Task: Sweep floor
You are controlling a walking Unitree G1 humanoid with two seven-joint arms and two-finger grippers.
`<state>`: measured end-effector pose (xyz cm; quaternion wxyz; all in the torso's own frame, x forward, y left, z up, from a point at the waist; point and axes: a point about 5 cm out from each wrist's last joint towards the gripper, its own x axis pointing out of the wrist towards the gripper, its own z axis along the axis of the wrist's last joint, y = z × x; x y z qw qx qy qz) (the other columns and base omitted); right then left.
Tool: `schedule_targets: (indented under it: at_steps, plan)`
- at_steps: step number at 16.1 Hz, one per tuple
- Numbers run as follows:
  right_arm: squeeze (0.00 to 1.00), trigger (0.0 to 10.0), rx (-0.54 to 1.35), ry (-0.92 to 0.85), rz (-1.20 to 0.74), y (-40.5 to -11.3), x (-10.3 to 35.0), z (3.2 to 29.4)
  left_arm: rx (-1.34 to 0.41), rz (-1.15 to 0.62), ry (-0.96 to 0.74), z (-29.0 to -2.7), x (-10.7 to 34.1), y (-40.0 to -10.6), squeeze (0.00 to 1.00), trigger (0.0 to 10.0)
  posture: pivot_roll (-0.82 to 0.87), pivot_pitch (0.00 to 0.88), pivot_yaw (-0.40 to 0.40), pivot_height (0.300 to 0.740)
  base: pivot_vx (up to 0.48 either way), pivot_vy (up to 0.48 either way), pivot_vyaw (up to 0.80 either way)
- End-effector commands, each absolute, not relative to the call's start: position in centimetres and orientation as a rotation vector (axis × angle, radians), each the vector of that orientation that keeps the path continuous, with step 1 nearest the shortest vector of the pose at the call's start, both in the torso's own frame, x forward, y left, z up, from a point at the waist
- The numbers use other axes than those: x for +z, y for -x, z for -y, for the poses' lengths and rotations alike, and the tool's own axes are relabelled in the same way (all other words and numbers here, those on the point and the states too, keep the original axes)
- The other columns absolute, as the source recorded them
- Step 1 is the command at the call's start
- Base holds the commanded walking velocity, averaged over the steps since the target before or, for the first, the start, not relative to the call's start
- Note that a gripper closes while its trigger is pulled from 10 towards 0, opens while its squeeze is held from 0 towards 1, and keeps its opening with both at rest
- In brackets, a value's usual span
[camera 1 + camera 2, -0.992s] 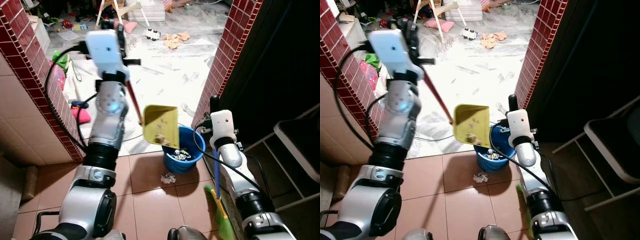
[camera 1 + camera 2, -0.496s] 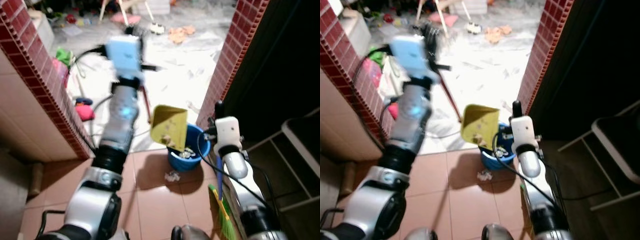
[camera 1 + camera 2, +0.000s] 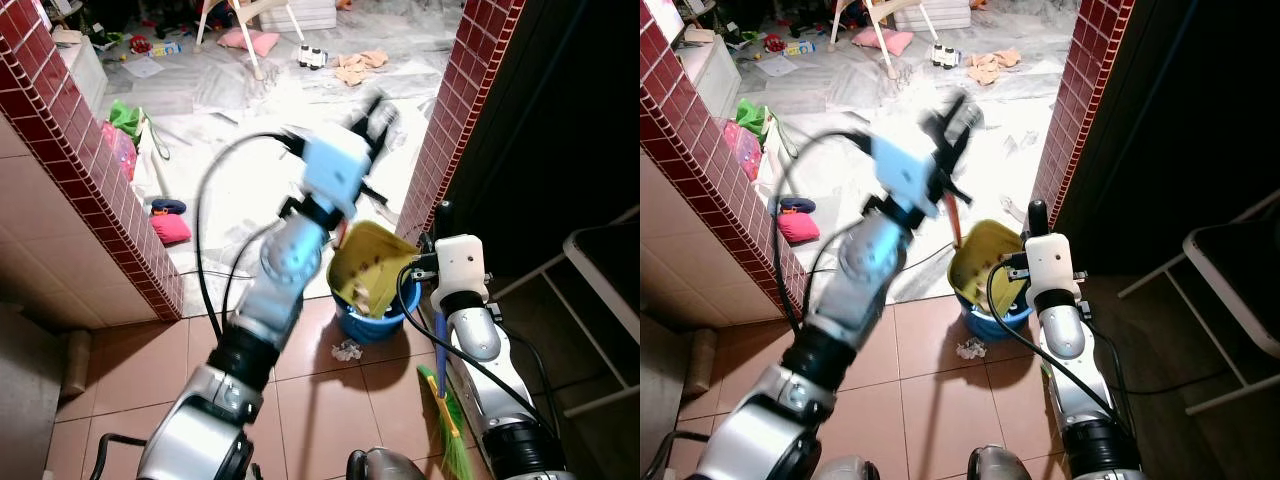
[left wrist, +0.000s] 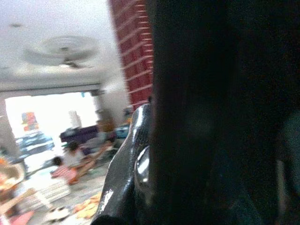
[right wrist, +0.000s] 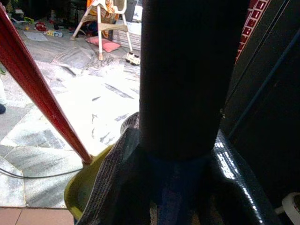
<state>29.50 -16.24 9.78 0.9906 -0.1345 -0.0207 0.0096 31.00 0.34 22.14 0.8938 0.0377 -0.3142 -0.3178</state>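
Tilting over the blue bucket [image 3: 366,322], the yellow dustpan [image 3: 368,268] hangs from its red handle [image 3: 954,222], which runs up toward the blurred left gripper [image 3: 372,112] raised above the pale floor; whether its fingers are clamped on the handle cannot be made out. Bits of debris lie in the pan, and a crumpled scrap [image 3: 346,351] sits on the brown tiles just in front of the bucket. Beside the bucket, the right gripper [image 3: 441,214] is closed around the dark top of the broom [image 3: 441,400], whose green bristles rest on the tiles by the right arm.
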Motion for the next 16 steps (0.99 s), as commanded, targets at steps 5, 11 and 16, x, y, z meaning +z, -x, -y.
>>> schedule_targets:
  at_steps: [5,11,16]
  plan:
    - [0.0,10.0,0.028,0.254,0.124,-30.5,11.5,16.0,-0.996,0.752,-0.316,1.4,20.5,-27.7,0.0,10.0,-0.08,0.052,0.013,0.74,0.0,0.0,0.0]
    - [0.0,10.0,0.038,0.255,0.17,-31.1,12.4,15.7,-0.829,0.861,-0.349,0.0,23.1,-29.4,0.0,10.0,-0.09,0.04,-0.009,0.74,0.0,0.0,0.0]
    - [0.0,10.0,0.055,0.252,0.172,-31.5,12.4,15.3,-0.679,0.938,-0.306,-1.1,26.4,-30.5,0.0,10.0,-0.09,0.034,-0.024,0.74,0.0,0.0,0.0]
